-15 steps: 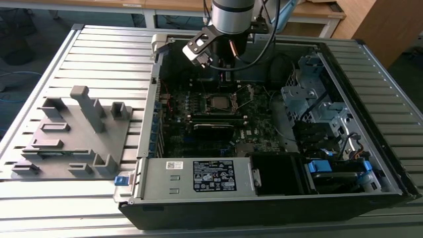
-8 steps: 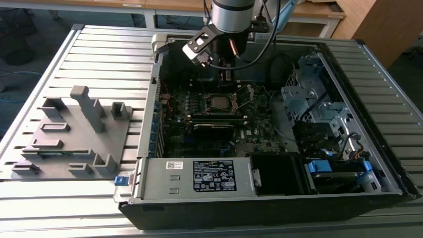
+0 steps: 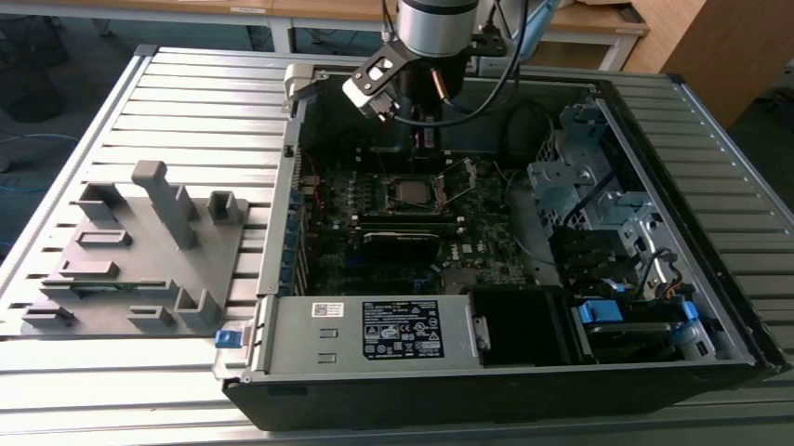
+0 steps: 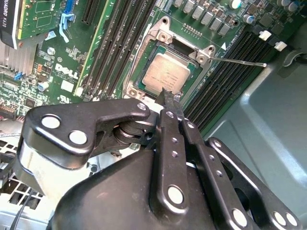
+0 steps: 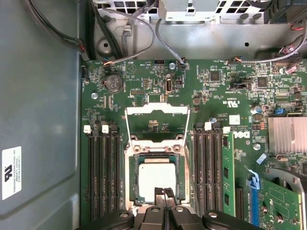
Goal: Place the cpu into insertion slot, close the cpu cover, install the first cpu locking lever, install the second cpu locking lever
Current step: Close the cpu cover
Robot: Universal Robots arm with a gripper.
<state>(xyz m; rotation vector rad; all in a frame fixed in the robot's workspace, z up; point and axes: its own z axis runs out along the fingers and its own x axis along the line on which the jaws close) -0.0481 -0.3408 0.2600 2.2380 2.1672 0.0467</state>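
The cpu (image 5: 156, 179) (image 4: 165, 74) (image 3: 412, 191) lies flat in the insertion slot (image 5: 129, 184) (image 4: 165, 36), its dull silver top showing. The cpu cover (image 5: 156, 109) stands swung open behind the slot, with green board visible through its window. My gripper (image 5: 164, 194) (image 4: 168, 98) (image 3: 425, 137) hangs just above the cpu's near edge, fingers shut with nothing between them. A thin metal lever rod (image 4: 240, 61) sticks out sideways from the slot's corner, unlatched. In the second wrist view the gripper's black linkage hides the open cover.
Black memory strips (image 5: 103, 177) flank the slot on both sides. A graphics card (image 5: 278, 201) and heatsink (image 5: 288, 134) sit nearby. Case walls, a drive cage (image 3: 596, 186), power supply (image 3: 372, 330) and cables ring the board. A grey fixture (image 3: 137, 251) stands on the slatted table.
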